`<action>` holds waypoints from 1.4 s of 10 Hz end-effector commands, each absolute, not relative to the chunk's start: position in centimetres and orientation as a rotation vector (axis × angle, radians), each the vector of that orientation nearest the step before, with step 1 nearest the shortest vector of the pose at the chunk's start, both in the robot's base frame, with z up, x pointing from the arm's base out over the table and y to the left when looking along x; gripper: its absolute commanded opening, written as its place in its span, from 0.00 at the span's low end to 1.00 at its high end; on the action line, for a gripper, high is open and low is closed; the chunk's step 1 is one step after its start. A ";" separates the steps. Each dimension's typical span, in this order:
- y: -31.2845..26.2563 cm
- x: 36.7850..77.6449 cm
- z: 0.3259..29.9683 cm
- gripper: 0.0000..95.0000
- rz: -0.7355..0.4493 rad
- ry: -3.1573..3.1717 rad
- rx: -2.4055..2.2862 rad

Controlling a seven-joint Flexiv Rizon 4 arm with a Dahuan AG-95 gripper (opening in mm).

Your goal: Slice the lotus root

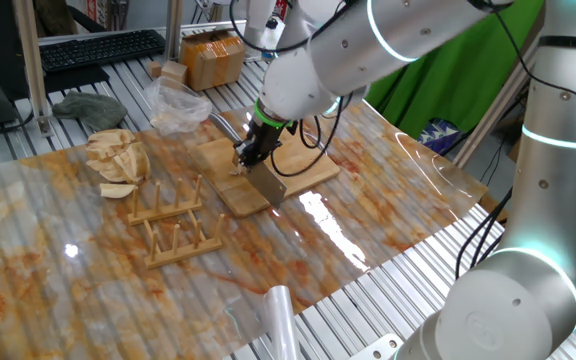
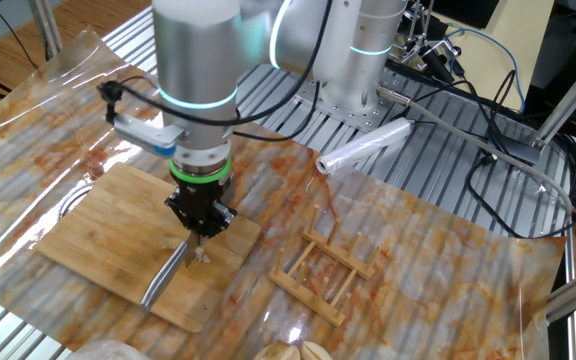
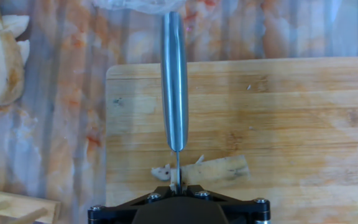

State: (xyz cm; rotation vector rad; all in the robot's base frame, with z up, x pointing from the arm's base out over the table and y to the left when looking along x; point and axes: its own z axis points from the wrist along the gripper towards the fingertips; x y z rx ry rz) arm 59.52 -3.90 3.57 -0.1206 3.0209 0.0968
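Pincer (image 3: 178, 186) pinching the cleaver (image 3: 174, 81) stands directly over the lotus root (image 3: 219, 169), whose long axis lies crosswise to the blade on the cutting board (image 3: 291, 112).

The arm (image 2: 198, 60) is made of thick, rounded silver-grey segments with a smooth, slightly glossy shell. Thin rings of pale cyan-white light glow at its joints, on the upright base column and along the upper segments. A bright green collar (image 2: 200, 170) circles the wrist, just above the black gripper (image 2: 201, 222). A small white box-shaped module (image 2: 146, 132) is fixed at the side of the wrist, and black cables loop loosely around it. From the hand view, the gripper's black housing shows small silver screws (image 3: 257, 201) at its corners.
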 end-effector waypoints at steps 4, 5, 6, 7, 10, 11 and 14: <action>-3.5 59.6 4.4 0.00 0.110 3.028 -0.106; -3.5 59.6 4.6 0.00 0.108 3.028 -0.106; -3.5 59.5 5.1 0.00 0.100 3.030 -0.106; -3.5 59.5 5.4 0.00 0.101 3.032 -0.103; -3.7 59.6 6.9 0.00 0.096 3.035 -0.096; -3.8 59.6 7.2 0.00 0.087 3.034 -0.094; -4.8 59.6 7.2 0.00 0.086 3.032 -0.106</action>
